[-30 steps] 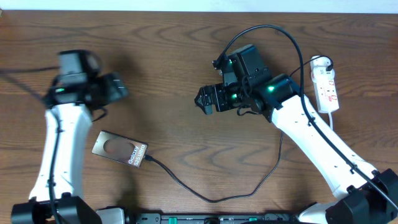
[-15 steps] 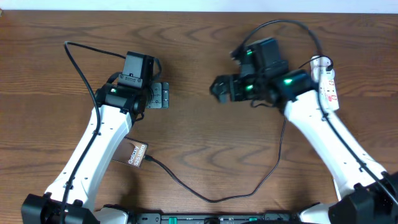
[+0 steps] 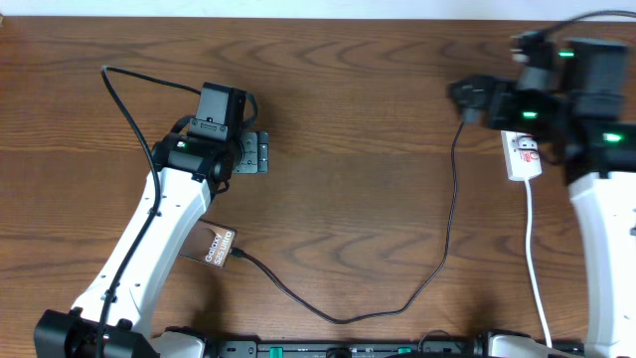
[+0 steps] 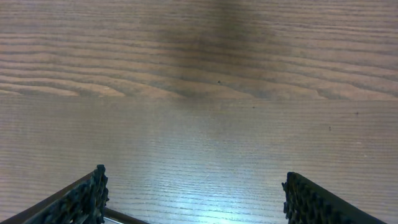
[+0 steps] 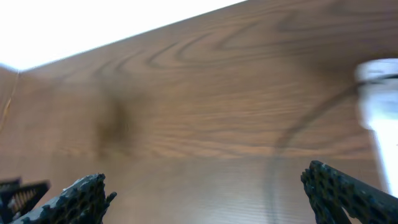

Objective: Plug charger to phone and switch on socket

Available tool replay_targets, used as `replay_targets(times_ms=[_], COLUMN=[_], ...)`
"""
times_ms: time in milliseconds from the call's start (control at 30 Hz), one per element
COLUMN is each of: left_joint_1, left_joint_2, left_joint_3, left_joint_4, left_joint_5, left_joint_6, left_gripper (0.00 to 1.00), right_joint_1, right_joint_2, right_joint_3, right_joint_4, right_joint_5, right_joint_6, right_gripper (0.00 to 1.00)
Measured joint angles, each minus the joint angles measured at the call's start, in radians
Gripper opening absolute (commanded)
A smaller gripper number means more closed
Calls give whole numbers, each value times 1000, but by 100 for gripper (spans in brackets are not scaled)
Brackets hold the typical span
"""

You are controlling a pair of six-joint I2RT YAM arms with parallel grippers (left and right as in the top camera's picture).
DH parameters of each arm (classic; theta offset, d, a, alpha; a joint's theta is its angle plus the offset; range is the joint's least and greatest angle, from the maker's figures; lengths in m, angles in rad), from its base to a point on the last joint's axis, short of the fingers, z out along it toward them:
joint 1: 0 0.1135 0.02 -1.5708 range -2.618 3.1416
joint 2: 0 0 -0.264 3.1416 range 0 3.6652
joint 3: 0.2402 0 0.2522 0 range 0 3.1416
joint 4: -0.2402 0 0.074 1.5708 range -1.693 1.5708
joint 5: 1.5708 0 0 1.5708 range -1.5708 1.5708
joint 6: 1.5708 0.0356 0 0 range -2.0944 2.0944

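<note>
On the wooden table (image 3: 348,199), the phone (image 3: 218,246) lies near the front edge on the left. Much of it is hidden under the white left arm (image 3: 149,239), leaving the end with the "Galaxy" lettering in view. The charger cable (image 3: 348,318) meets the phone's short edge with its plug tip, though whether it is fully seated cannot be told. From there it sags toward the front of the table and climbs to the back right, near the power strip (image 3: 522,157). The strip lies at the right rear, partly under the right arm, and its white cord (image 3: 534,259) trails toward the front. The left hand (image 3: 258,152) is above bare wood beyond the phone, released, with its ridged fingers (image 4: 84,199) wide and nothing between them. The right hand (image 3: 467,96) is blurred just beside the strip, also released and grasping nothing, its fingers (image 5: 348,193) spread.
</note>
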Motion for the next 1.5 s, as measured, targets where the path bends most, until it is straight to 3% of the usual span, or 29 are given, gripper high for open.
replay_targets(times_ms=[233, 433, 567, 767, 967, 1500], left_joint_1=[0, 0, 0, 0, 0, 0], left_joint_2=[0, 0, 0, 0, 0, 0], left_joint_3=[0, 0, 0, 0, 0, 0], left_joint_4=[-2, -2, -2, -2, -2, -2], left_joint_5=[-7, -10, -10, -10, -10, -10], left_joint_6=[0, 0, 0, 0, 0, 12], left_gripper=[87, 88, 88, 88, 88, 88], right_joint_1=[-314, -455, -466, -466, -466, -464], right_joint_2=[52, 147, 222, 287, 342, 472], right_joint_3=[0, 0, 0, 0, 0, 0], right_joint_4=[-11, -44, -66, -85, -108, 71], right_joint_5=[-208, -296, -317, -315, -301, -254], right_joint_6=[-103, -257, -391, -452, -463, -412], right_gripper=[99, 99, 99, 99, 99, 99])
